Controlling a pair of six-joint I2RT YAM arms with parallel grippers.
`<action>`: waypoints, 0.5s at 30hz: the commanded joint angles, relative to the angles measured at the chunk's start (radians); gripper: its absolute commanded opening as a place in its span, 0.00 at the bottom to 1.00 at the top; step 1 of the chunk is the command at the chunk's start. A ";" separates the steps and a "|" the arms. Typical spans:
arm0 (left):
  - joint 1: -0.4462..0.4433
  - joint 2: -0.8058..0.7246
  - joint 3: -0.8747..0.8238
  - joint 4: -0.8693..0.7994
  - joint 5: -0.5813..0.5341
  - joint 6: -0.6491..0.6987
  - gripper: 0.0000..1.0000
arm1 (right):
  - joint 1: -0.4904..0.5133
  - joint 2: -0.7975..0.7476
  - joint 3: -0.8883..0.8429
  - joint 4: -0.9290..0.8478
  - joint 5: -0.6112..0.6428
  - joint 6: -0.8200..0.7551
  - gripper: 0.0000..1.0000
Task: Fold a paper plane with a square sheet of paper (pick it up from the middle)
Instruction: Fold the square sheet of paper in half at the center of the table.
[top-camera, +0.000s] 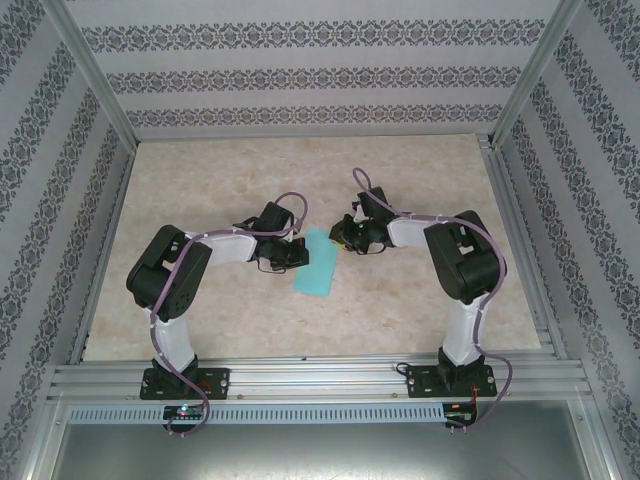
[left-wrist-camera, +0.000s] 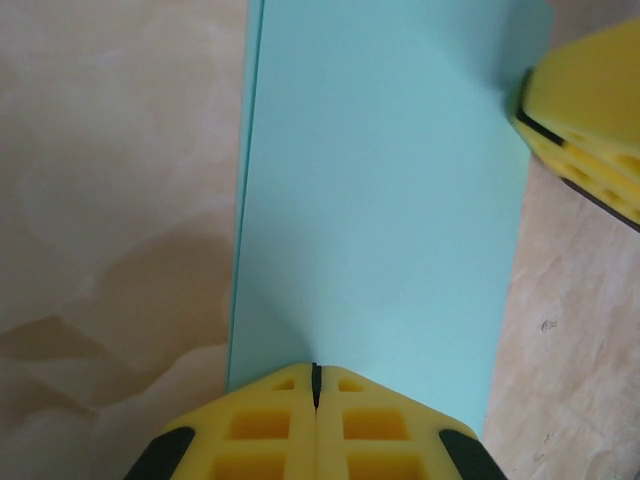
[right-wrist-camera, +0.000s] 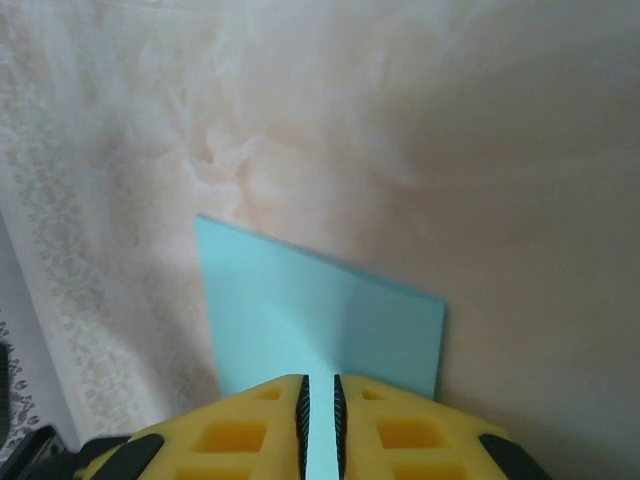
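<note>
The square sheet of paper (top-camera: 314, 263), teal, lies folded in half as a narrow rectangle on the marbled table between the two arms. In the left wrist view the folded paper (left-wrist-camera: 380, 200) shows two layers along its left edge. My left gripper (left-wrist-camera: 316, 372) is shut, its yellow fingertips resting on the paper's middle, toward its left side. No paper shows in the slit between them. My right gripper (right-wrist-camera: 320, 382) stands over the paper (right-wrist-camera: 300, 310) with its jaws a narrow slit apart, and teal shows through the gap. One of the right gripper's yellow fingers (left-wrist-camera: 585, 110) sits at the paper's far right corner.
The beige marbled tabletop (top-camera: 200, 190) is ringed by an aluminium frame (top-camera: 300, 372) and patterned walls (top-camera: 300, 75). Both arms are bent inward, wrists meeting at the table's middle. There is free surface behind and to both sides of the paper.
</note>
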 joint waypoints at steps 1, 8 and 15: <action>-0.014 0.028 -0.021 -0.094 -0.012 0.017 0.00 | 0.027 -0.094 -0.041 0.010 -0.027 -0.007 0.17; -0.015 0.028 -0.015 -0.102 -0.014 0.020 0.00 | 0.099 -0.148 -0.176 0.129 -0.029 0.063 0.16; -0.014 0.029 -0.015 -0.108 -0.018 0.028 0.00 | 0.165 -0.176 -0.271 0.140 -0.004 0.075 0.16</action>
